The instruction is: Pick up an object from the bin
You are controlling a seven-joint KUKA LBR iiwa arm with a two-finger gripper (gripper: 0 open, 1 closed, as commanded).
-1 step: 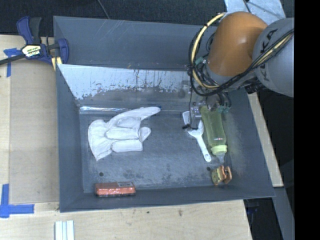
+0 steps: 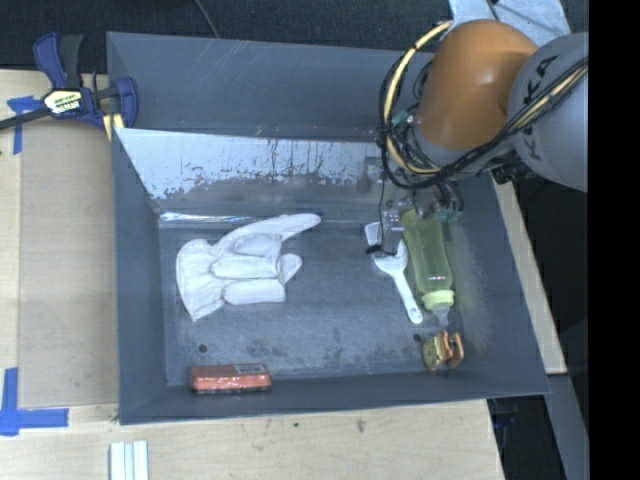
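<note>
My gripper [image 2: 392,220] hangs low at the right side of the bin, just under the arm's orange cover. Directly below it lies a pale green translucent bottle [image 2: 430,258], lengthwise, with its cap end towards the front. The gripper is over the bottle's far end. A white plastic tool with a long handle [image 2: 402,278] lies along the bottle's left side, its upper end beneath the gripper. A small brown and gold object [image 2: 443,350] rests in the front right corner, just in front of the bottle.
A white glove [image 2: 240,266] lies flat in the left middle of the bin floor. A copper-red bar [image 2: 231,378] lies against the front wall at the left. The arm and its cables cover the back right corner.
</note>
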